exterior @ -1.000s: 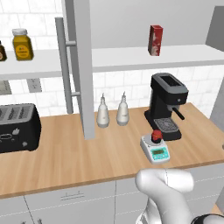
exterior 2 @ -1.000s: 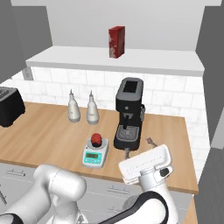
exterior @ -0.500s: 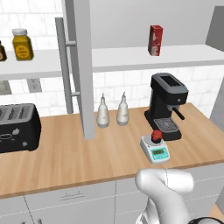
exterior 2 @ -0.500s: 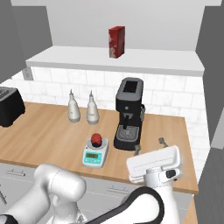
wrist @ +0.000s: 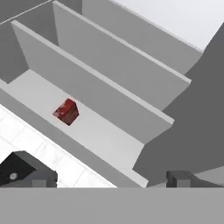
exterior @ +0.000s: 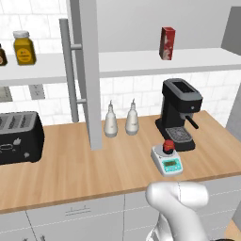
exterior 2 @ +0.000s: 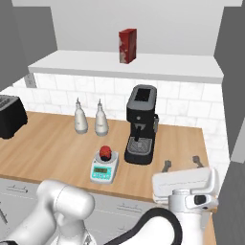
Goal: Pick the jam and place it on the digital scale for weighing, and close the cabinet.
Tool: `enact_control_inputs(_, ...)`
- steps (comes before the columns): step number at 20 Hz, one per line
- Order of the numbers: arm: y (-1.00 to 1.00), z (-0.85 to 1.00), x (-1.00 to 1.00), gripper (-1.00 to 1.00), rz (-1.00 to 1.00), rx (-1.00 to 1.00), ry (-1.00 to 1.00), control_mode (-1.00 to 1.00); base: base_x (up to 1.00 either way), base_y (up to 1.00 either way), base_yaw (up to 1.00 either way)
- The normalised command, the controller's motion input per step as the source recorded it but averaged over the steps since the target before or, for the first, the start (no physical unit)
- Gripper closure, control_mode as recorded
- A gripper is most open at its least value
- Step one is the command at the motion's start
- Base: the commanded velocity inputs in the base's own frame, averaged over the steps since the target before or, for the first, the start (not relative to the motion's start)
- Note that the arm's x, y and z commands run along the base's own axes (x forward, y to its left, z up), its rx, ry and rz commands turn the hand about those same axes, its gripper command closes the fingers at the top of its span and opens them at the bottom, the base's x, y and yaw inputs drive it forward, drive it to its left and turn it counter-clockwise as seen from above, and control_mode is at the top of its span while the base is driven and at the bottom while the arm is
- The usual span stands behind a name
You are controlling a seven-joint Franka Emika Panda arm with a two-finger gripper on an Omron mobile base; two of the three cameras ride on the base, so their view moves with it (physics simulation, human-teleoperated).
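Observation:
The jam [exterior: 168, 146], a tiny red jar with a dark lid, stands on the plate of the white digital scale [exterior: 168, 163] in front of the coffee machine; it appears again as the jam [exterior 2: 105, 154] on the scale [exterior 2: 104, 170]. My gripper [exterior 2: 181, 163] is open and empty, fingers up, over the counter's right front corner, well right of the scale. The grey cabinet stands open: its left door [exterior: 89, 70] juts out edge-on with a bar handle [exterior: 70, 70], and its right door [exterior 2: 234, 91] hangs beside my hand. In the hand view the gripper [wrist: 107, 177] looks up at the shelf and the right door [wrist: 188, 131].
A black coffee machine [exterior: 179, 113] stands just behind the scale. Two white bottles [exterior: 121, 120] and a black toaster [exterior: 19, 137] sit further left on the wooden counter [exterior: 70, 169]. A tall red carton [exterior: 167, 42] and an amber jar [exterior: 23, 47] are on the white shelf.
My hand has swung to the right along the counter's front edge, toward the right cabinet door. The jam and scale have stayed put.

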Motion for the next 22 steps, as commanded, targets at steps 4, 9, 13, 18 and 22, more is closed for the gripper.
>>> enact_control_inputs(4, -0.01, 0.03, 0.00, -1.00, -0.35, -0.03, -0.19, -1.00, 0.00, 0.00, 0.00)
enact_control_inputs(9, -0.19, 0.33, -0.14, -1.00, -0.25, 0.00, 0.00, -1.00, 0.00, 0.00, 0.00)
enact_control_inputs(13, -0.64, 0.41, -0.47, -1.00, -0.15, 0.00, -0.05, -1.00, 0.00, 0.00, 0.00)
enact_control_inputs(18, -0.66, 0.39, -0.61, -1.00, -0.05, 0.00, -0.02, -1.00, 0.00, 0.00, 0.00)
enact_control_inputs(22, -0.28, 0.17, -0.63, -1.00, -0.01, -0.07, 0.00, -1.00, 0.00, 0.00, 0.00)
